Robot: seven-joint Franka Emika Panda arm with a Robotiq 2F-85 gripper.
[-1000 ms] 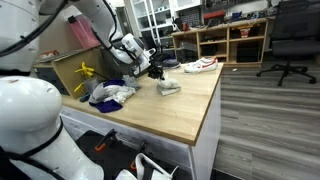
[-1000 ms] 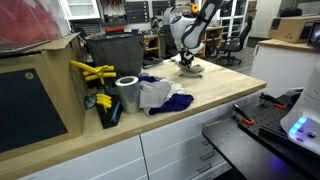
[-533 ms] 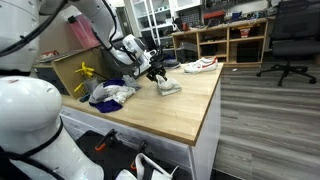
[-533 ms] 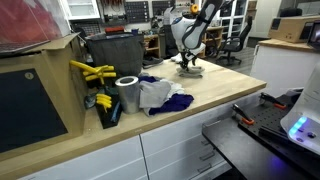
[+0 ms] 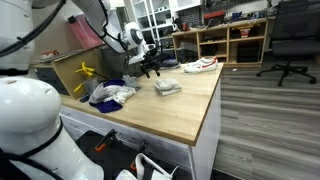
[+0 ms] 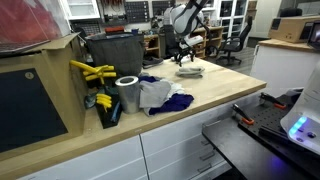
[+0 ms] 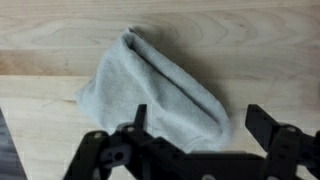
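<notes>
On the workshop's pale wooden bench (image 5: 190, 110), your gripper (image 5: 150, 68) is hovering released, jaws wide, just above the folded grey cloth (image 7: 150, 90) lying near the far edge, its long axis slanting between them.

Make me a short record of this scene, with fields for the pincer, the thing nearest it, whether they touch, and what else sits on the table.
pincer: pincer open, jaws spread wide, holding nothing
nearest thing: grey folded cloth, lying on the wooden table right below the pincer
contact: none; both exterior views show a gap between them
other things: heap of white and blue cloths, grey roll standing on end, yellow clamps, dark bin
</notes>
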